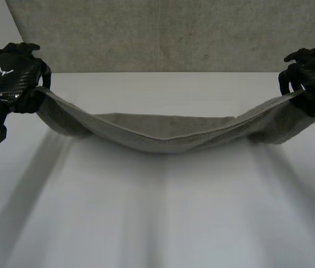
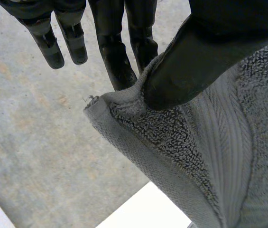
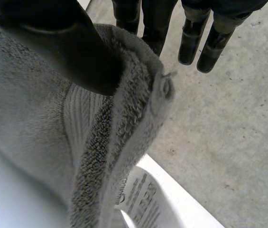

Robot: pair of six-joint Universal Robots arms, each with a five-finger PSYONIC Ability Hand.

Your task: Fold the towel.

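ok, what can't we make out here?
- Head view: the patch of table that the towel's sagging middle hides.
- Left wrist view: the left hand's thumb hides the towel patch it pinches.
- Right wrist view: tag print too small, partly covered by the towel fold.

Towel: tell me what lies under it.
The towel sags between the left hand and right hand, each pinching a corner. Under it shows the white table. The strip of table showing behind its sagging middle is bare.
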